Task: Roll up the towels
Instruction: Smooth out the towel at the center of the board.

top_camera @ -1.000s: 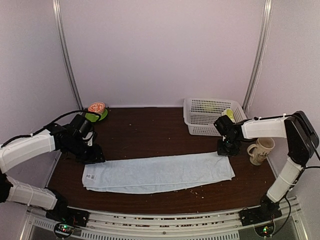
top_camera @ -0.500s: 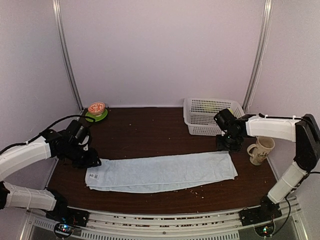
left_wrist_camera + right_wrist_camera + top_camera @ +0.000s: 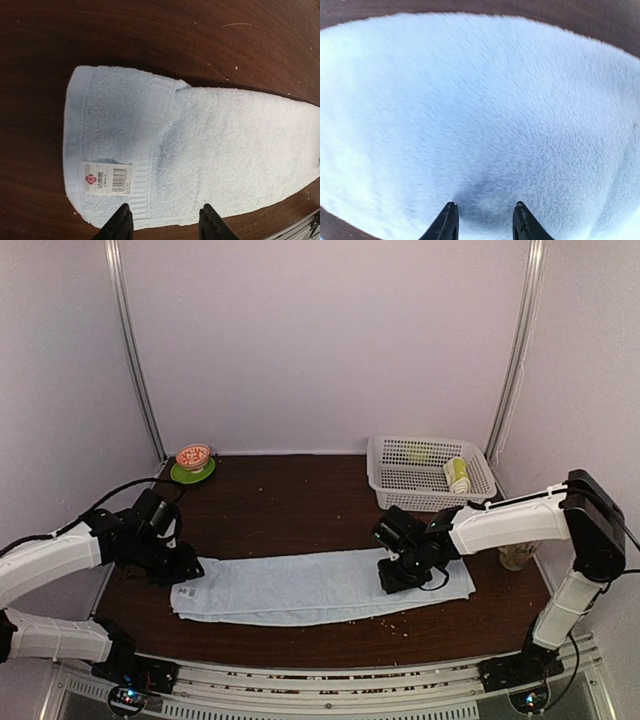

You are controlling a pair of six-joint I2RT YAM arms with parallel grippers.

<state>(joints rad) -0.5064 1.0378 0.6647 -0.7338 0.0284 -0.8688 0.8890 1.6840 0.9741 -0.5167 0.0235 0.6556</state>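
The pale-blue towel lies flat on the table as a long folded strip. Its left end, with a white tag, fills the left wrist view. My left gripper hovers open over that end's edge, nothing between its fingers. My right gripper is open just above the strip's right part, and blue cloth fills its view. A lime-green rolled towel lies in the white basket.
The basket stands at the back right. A mug is partly hidden behind the right forearm. An orange bowl on a green plate sits at the back left. Crumbs dot the dark table.
The right gripper opened, left the towel's far right corner and swung left over the strip. The left gripper drew slightly toward the near left, staying open.
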